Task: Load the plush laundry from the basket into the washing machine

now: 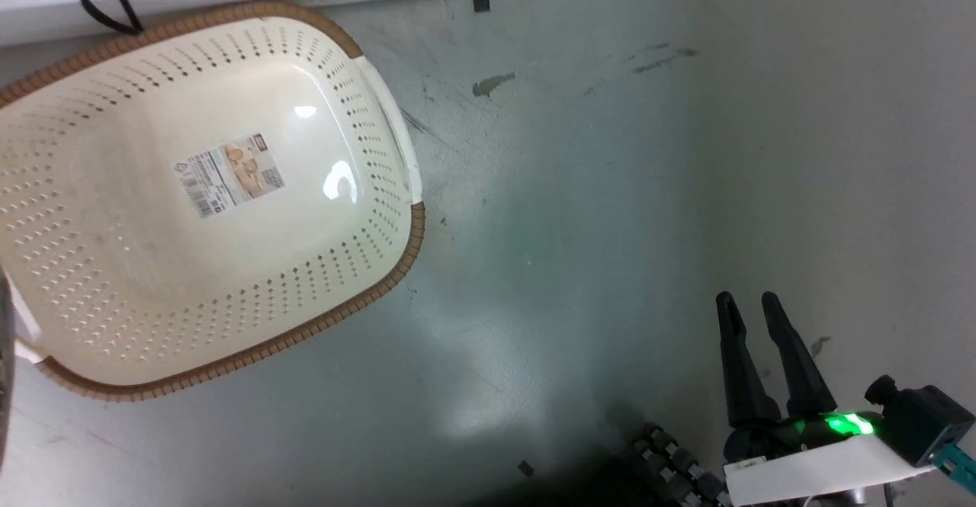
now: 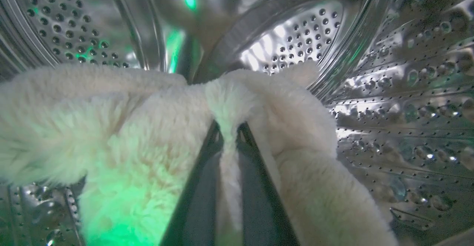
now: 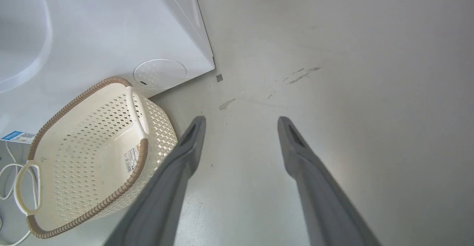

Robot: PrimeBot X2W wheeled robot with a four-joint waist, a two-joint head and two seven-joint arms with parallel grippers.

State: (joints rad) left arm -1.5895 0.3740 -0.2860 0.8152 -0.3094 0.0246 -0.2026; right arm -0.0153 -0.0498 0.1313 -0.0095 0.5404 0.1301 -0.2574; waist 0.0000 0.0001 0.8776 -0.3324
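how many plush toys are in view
1. The plush laundry sits in the drum of the washing machine, pinched by the left tool; the basket holds none.

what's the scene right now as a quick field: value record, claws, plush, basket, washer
left claw: shut on a fold of the plush laundry
plush laundry: inside the washing machine, against its perforated steel drum, gripped by the left claw
basket: on the floor next to the washing machine, no laundry in it, label sticker showing on its bottom
right claw: open, holding nothing, over the floor to the side of the basket
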